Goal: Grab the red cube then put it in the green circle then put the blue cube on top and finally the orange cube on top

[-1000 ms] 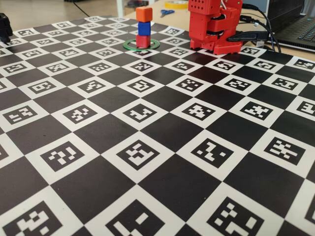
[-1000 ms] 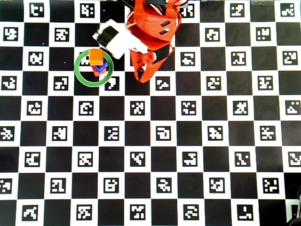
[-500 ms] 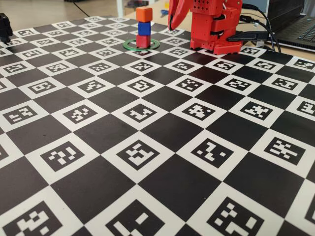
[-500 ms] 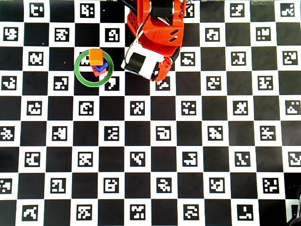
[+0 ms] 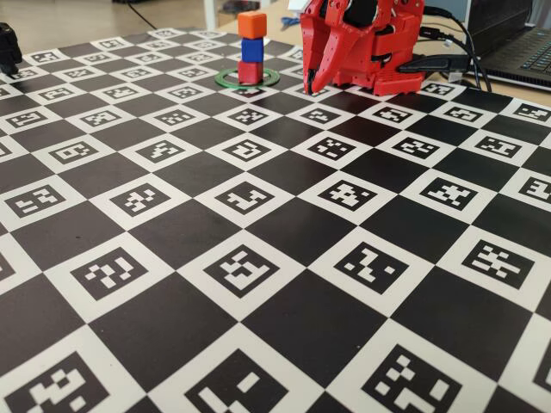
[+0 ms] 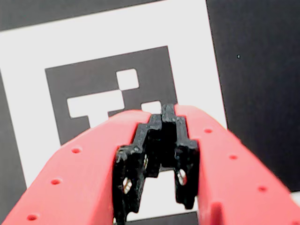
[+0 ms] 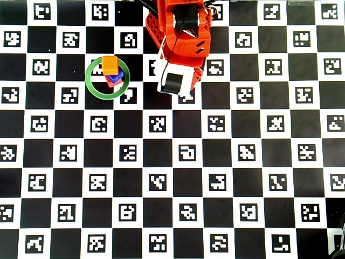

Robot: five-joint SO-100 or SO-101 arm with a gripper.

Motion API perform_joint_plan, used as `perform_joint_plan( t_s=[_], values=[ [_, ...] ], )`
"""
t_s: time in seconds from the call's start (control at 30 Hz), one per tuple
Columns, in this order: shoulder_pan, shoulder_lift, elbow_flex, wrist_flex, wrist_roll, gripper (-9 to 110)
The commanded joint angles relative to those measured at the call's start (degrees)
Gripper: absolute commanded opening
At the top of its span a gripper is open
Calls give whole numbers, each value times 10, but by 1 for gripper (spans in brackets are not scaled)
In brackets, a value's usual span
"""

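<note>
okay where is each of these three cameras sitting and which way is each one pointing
Fixed view: low at the board's near edge, looking across it at the stacked orange cube, blue cube, red cube and the arm.
Wrist view: on the arm, facing down at a marker square; the gripper shows, shut.
Overhead view: above, straight down; arm at top.
Fixed and overhead views share the green circle.

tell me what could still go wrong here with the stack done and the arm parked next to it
1. The orange cube sits on the blue cube and the red cube; in the overhead view the three look offset, so a bump could topple the tower.
2. The gripper, shut and empty, hangs close to the right of the green circle in the fixed view; a sideways swing might clip the stack.
</note>
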Motion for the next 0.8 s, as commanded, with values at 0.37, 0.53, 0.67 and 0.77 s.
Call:
perform_joint_plan(
  t_s=[0.37, 0.53, 0.67, 0.77],
  values=[
    [64, 88, 76, 14, -14, -6],
    [52, 88, 76, 14, -13, -6],
    [51, 88, 76, 14, -14, -6],
    [51, 88, 76, 14, -14, -6]
  ],
)
